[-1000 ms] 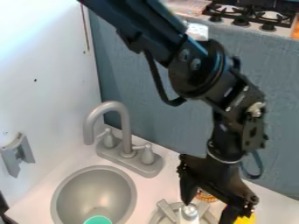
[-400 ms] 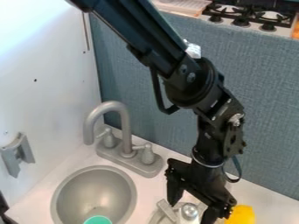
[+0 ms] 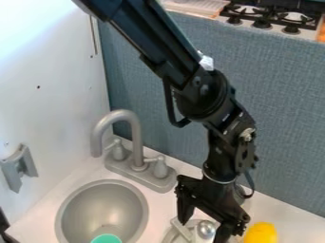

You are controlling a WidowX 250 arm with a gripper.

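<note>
End effector (image 3: 202,231) is released, its two fingers spread apart and pointing down over the surface (image 3: 289,213). Between the fingers is a shiny round knob (image 3: 205,228), above a round grey fixture (image 3: 171,234) at the lower edge of the view. Just beside the end effector, on the right side of the view, lies a yellow thing (image 3: 262,234). Farther to the left stand the grey faucet (image 3: 136,137) and the round sink (image 3: 101,209), with a green thing (image 3: 107,238) inside. Behind is a stove (image 3: 273,19).
</note>
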